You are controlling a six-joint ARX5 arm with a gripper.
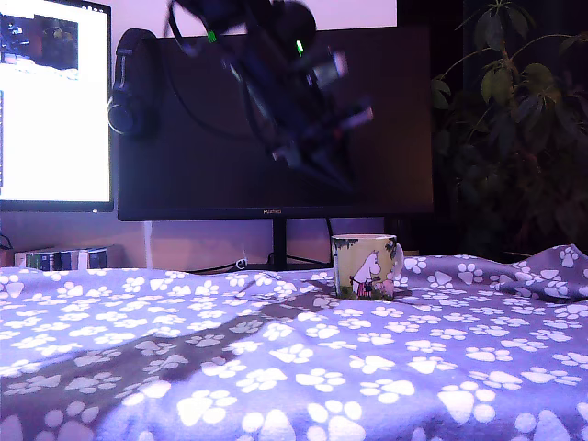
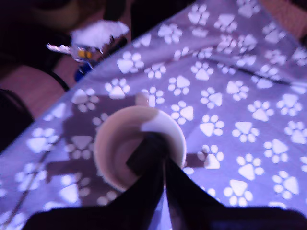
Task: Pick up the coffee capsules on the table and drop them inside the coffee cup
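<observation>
In the exterior view the arm [image 1: 285,87] is motion-blurred and cut off by the top edge. In the wrist view the fingers [image 2: 144,191] hide part of the coffee cup [image 2: 115,143]; they are shut, with nothing between their tips.

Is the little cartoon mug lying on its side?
No, the small ceramic cartoon mug stands upright on the paw-print fleece cloth, its open rim facing up.

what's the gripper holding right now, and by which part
The gripper is shut on nothing, over the open coffee cup.
</observation>
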